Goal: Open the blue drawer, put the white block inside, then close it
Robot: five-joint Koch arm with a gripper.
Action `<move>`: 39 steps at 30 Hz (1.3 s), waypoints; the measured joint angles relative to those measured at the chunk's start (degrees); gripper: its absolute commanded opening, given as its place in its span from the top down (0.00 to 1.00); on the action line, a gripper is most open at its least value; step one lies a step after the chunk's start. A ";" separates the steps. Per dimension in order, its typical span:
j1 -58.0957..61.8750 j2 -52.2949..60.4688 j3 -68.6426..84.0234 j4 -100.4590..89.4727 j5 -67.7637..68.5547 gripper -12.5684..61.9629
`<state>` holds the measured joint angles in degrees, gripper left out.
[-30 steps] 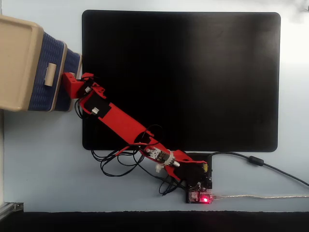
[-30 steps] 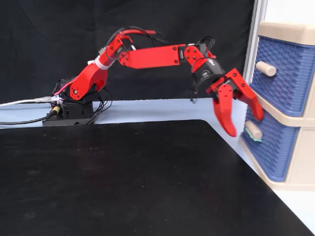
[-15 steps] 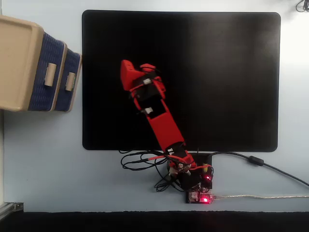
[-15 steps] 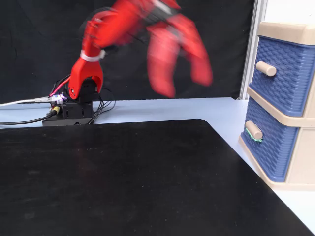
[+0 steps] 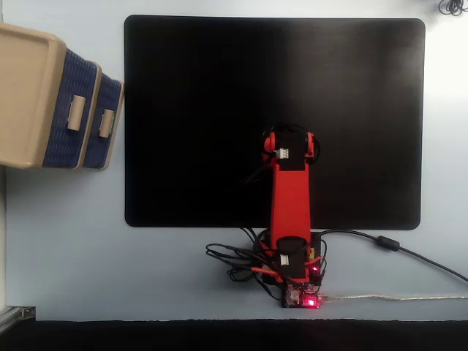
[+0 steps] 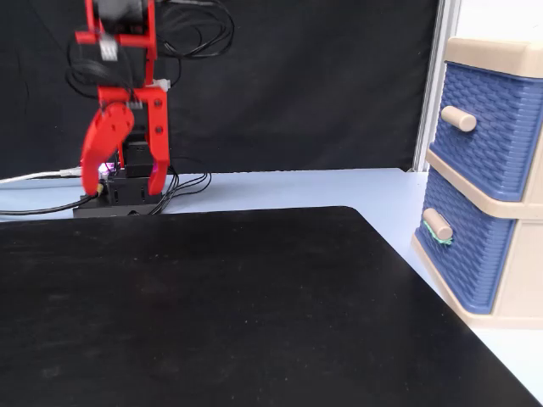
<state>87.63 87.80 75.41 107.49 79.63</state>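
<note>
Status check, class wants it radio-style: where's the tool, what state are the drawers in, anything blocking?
Tool open, empty, hanging near the base. Both blue drawers shut. White block not in view. Black mat bare.

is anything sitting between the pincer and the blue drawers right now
Nothing visible does. The pincer hangs open near the arm's base, and the black mat between it and the blue drawer shows bare in both fixed views. Both drawers look shut, and no white block is in view.

No legible text or labels.
</note>
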 measured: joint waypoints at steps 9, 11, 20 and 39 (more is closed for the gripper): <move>2.37 27.77 45.09 -8.53 0.00 0.37; 2.46 34.37 50.27 -8.61 0.00 0.37; 2.37 41.40 58.80 -9.14 0.18 0.36; 2.29 41.40 60.73 -11.60 0.44 0.37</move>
<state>89.91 129.20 136.14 95.89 80.07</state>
